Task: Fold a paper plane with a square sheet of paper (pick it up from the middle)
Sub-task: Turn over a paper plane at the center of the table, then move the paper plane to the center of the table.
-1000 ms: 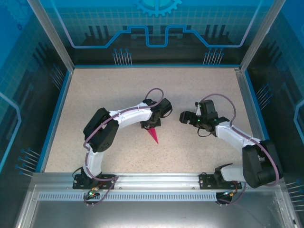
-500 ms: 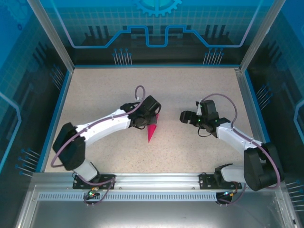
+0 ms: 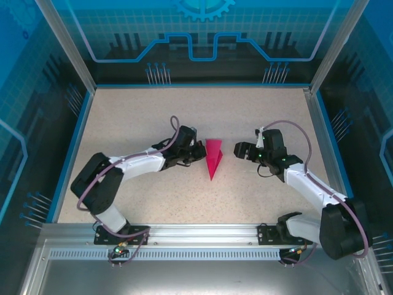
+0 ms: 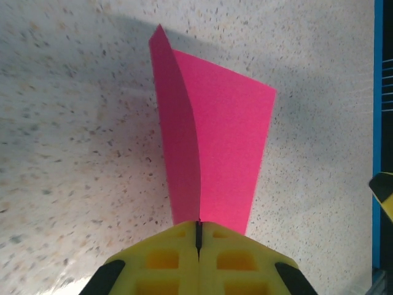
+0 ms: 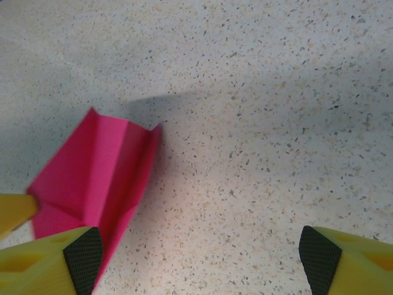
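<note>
The square sheet of paper is folded into a magenta-pink paper plane (image 3: 213, 157) near the middle of the table, its point toward the near edge. My left gripper (image 3: 200, 153) reaches it from the left and is shut on it. In the left wrist view the yellow fingers (image 4: 153, 261) meet on the centre crease, and the paper plane (image 4: 221, 141) fans out ahead of them. My right gripper (image 3: 237, 149) hovers just right of the plane, open and holding nothing. In the right wrist view the plane (image 5: 98, 175) lies at the lower left, by the left fingertip (image 5: 83, 255) of the right gripper (image 5: 199, 258).
The speckled beige tabletop (image 3: 141, 110) is bounded by a blue rim (image 3: 70, 153) and clear enclosure walls. An aluminium rail (image 3: 196, 230) carries both arm bases at the near edge.
My left arm has swung the plane right and farther back, toward the right gripper, keeping its point toward the near edge. My right gripper rose slightly, and its jaws narrowed a little.
</note>
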Motion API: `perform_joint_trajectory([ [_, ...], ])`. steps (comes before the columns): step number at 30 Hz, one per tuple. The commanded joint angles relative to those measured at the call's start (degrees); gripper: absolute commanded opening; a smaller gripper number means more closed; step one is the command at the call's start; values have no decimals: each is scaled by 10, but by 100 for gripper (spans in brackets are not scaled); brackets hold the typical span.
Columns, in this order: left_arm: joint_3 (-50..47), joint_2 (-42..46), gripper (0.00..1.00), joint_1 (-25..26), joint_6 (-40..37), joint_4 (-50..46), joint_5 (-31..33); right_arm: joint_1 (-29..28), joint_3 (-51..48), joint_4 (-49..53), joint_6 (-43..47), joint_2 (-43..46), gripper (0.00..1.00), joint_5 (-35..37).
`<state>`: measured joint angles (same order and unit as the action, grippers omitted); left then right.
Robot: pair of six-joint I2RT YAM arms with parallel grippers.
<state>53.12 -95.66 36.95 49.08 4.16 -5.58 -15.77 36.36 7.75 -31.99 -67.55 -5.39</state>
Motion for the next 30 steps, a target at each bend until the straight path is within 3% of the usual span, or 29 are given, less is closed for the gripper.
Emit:
perform_joint_trajectory([
  [1,-25,-25,0,0,35,106,-35,-18,13,30,-4,4,84,-13],
  [5,-54,-40,0,0,52,137,-33,-63,41,54,-33,-26,64,-9],
  [17,-131,-43,0,-8,84,186,-20,-189,101,17,-92,-163,43,-7],
  [30,-141,-39,0,-10,85,193,-20,-222,134,38,-88,-226,40,-6],
])
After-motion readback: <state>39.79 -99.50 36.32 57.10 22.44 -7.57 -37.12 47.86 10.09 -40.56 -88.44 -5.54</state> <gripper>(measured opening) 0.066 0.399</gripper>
